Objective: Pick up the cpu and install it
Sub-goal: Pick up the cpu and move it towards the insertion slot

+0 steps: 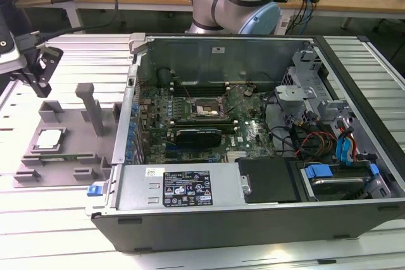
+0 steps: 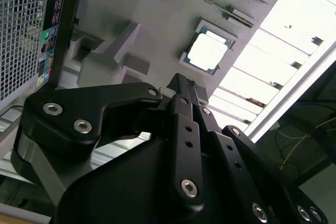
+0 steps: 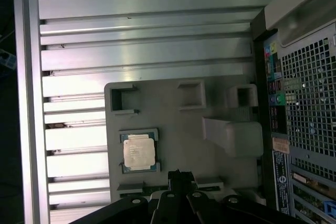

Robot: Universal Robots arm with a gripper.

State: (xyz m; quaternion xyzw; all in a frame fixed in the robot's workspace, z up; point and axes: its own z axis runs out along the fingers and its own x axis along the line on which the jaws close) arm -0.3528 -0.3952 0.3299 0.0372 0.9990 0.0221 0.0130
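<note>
While the small flat square cpu (image 3: 139, 152) with its pale silvery metal top lies in a recess of the grey plastic tray (image 3: 178, 129), light, stiff, probably delicate, best taken by its edges, the black end effector (image 2: 181, 80) hangs nearby, clenched, empty

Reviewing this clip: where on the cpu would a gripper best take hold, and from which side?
Take the cpu by two opposite side edges, coming straight down from above. It lies flat, metal top up, in a shallow seat of the grey tray; low lips seem to border two edges, so the other pair looks freer to pinch.
</note>
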